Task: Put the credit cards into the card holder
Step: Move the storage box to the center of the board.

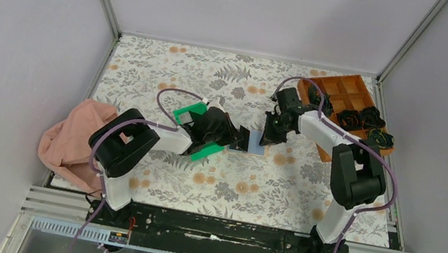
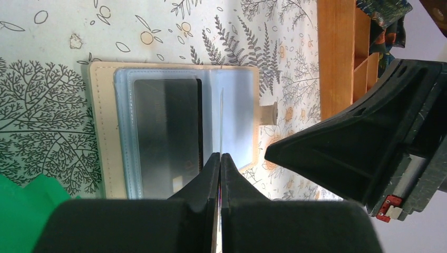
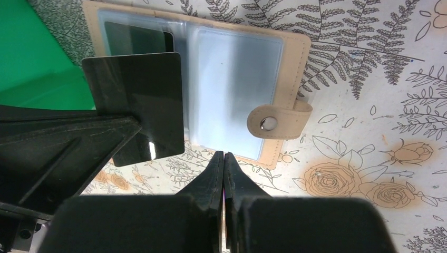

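Note:
The card holder (image 1: 258, 144) lies open on the floral table, its blue-grey inner face up. It also shows in the left wrist view (image 2: 232, 105) and the right wrist view (image 3: 237, 79), with its snap tab (image 3: 274, 122) folded out. One dark credit card (image 3: 138, 36) sits in a clear pocket (image 2: 166, 132). My left gripper (image 1: 238, 137) (image 2: 220, 156) is shut on a second dark credit card (image 3: 142, 105), seen edge-on (image 2: 221, 116), held upright over the holder's middle. My right gripper (image 1: 268, 136) (image 3: 224, 155) is shut, its tips at the holder's edge, with nothing visible between them.
A green tray (image 1: 190, 115) lies under and behind my left arm. An orange-brown compartment box (image 1: 345, 92) with dark rosette lumps (image 1: 361, 119) stands at the back right. A pink cloth (image 1: 72, 141) lies at the table's left edge.

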